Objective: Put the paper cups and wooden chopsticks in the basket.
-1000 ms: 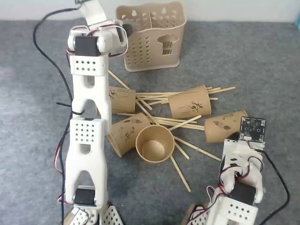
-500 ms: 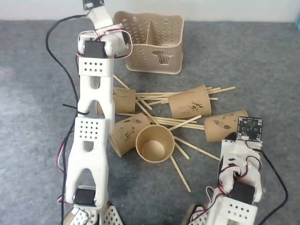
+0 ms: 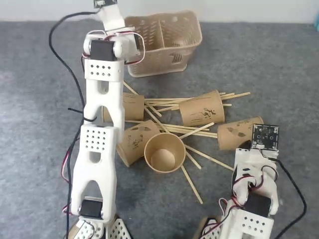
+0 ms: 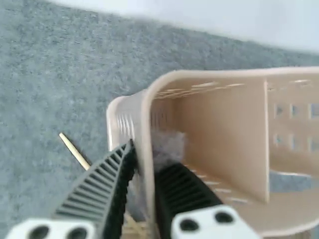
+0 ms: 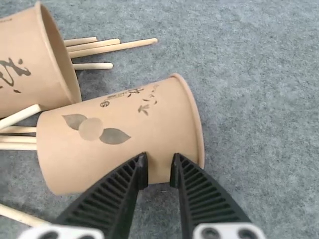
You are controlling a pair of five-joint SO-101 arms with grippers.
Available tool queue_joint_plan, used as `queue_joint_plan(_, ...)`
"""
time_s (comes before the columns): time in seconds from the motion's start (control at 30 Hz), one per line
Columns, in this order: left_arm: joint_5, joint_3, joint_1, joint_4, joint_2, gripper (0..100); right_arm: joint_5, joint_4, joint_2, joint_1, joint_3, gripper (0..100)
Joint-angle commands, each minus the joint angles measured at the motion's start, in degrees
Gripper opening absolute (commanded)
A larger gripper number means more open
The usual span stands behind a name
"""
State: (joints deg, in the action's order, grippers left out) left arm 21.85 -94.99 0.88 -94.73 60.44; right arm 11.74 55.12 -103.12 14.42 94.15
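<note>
Left gripper (image 4: 143, 152) clamped on basket (image 4: 219, 124) wall, one finger inside, one outside. Basket sits tilted, top centre of high view. My guess: rim grip lets me drag or tip it nearer pile.

Right gripper (image 5: 158, 167) narrowly apart, empty, parked over cup (image 5: 119, 144) lying on side, lower right, ready for pick.

Other cups (image 3: 164, 152) and chopsticks (image 3: 199, 130) scattered mid-frame on grey carpet (image 3: 279, 74). None seen in basket.

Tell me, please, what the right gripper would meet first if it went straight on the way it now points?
The right gripper would most likely meet the side of the paper cup lying directly ahead, near its rim; the gap to it is unclear.
</note>
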Motion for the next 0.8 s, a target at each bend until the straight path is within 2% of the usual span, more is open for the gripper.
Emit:
queue_joint_plan(0.0,-0.26,0.66,1.14,-3.52,-10.9,1,0.97,-1.54,-0.75,-0.4,-0.35,8.7)
queue_joint_plan(0.17,0.09,9.98,-0.09,-2.55,-18.99,1,0.97,-1.54,-0.75,-0.48,-0.26,8.7)
queue_joint_plan(0.4,0.09,25.8,-0.53,4.22,-24.88,1,0.97,-1.54,-0.75,-0.48,-0.26,8.7)
queue_joint_plan(0.6,0.09,33.1,-0.53,9.32,-24.79,1,0.97,-1.54,-0.75,-0.48,-0.18,8.7)
queue_joint_plan(0.77,1.67,34.51,-0.53,9.67,-24.79,3,0.97,-1.54,-0.75,-0.48,-0.18,8.7)
